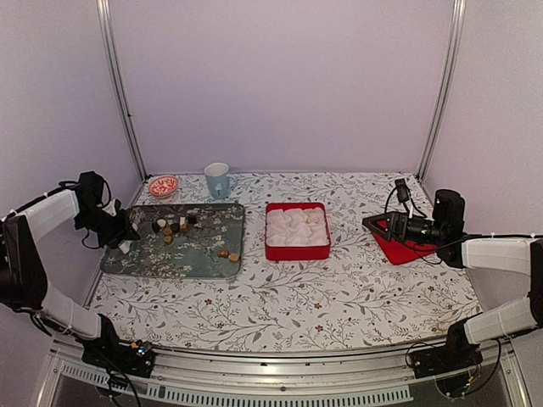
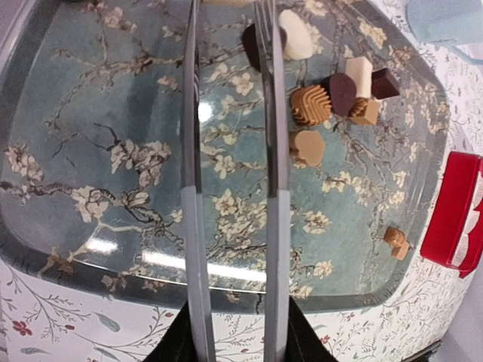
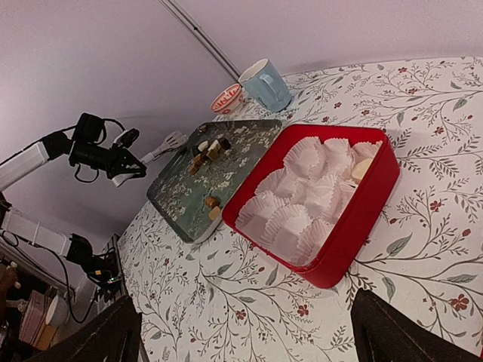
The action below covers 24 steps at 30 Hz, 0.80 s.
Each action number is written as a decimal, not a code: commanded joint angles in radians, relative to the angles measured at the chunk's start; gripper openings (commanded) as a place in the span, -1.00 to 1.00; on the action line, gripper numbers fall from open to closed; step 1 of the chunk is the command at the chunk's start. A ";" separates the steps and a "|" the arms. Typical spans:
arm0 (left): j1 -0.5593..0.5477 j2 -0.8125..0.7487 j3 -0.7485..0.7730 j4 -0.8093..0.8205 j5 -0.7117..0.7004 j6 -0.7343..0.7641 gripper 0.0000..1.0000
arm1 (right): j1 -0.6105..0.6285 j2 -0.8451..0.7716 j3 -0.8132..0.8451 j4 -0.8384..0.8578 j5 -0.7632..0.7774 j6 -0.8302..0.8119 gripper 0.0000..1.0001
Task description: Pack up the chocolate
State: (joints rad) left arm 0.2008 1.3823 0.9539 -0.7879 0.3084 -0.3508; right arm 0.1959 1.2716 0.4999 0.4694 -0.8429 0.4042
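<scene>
The chocolate (image 2: 332, 90) lies as a cluster of dark, tan and whitish lumps on a blue floral tray (image 2: 113, 113), with two tan pieces (image 2: 396, 243) apart near the tray's corner. My left gripper (image 2: 234, 343) is shut on a pair of metal tongs (image 2: 189, 226). The tong arms stand apart over the tray with nothing between them, their tips near a dark piece (image 2: 251, 45). The red box (image 1: 297, 253) holds white paper cups, and one cream piece (image 3: 362, 167) lies in it. My right gripper (image 1: 377, 225) hangs open and empty, right of the box.
A light blue mug (image 1: 217, 180) and a small red-patterned bowl (image 1: 163, 185) stand behind the tray. A red lid (image 1: 403, 248) lies under the right gripper. Metal frame posts rise at both back corners.
</scene>
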 commanded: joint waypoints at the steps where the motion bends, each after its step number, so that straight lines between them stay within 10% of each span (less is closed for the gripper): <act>1: -0.060 -0.045 0.062 0.001 -0.013 0.040 -0.53 | -0.004 -0.001 0.024 -0.016 -0.013 -0.001 0.98; 24: -0.730 0.200 0.404 0.195 0.017 0.157 -0.60 | -0.003 -0.144 -0.038 -0.061 0.063 0.005 0.98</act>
State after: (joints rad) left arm -0.4408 1.5002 1.2751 -0.6575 0.3069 -0.2527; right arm 0.1951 1.1706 0.4915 0.4114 -0.8215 0.4061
